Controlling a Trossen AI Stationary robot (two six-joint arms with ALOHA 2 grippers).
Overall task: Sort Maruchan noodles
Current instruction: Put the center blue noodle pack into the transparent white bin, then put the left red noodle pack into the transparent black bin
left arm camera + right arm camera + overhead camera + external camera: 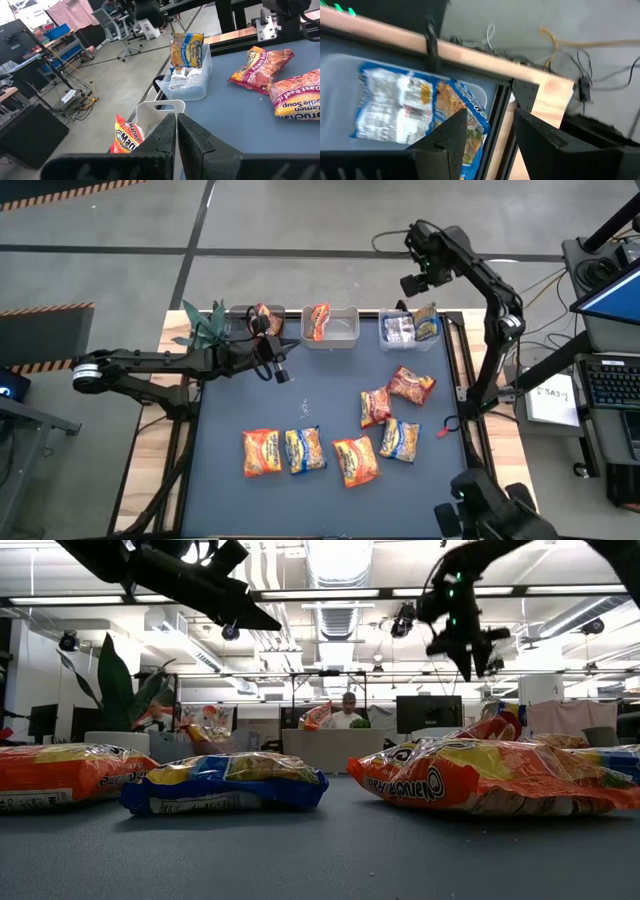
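An open-plan office used as a robotics lab is shown: ceiling ducts (335, 580) and strip lights, monitors (428, 712), a person (347, 712) seated at a desk, office chairs (115, 27), cables on a concrete floor, and hazard tape (45, 310) marked beside the table (330, 405)
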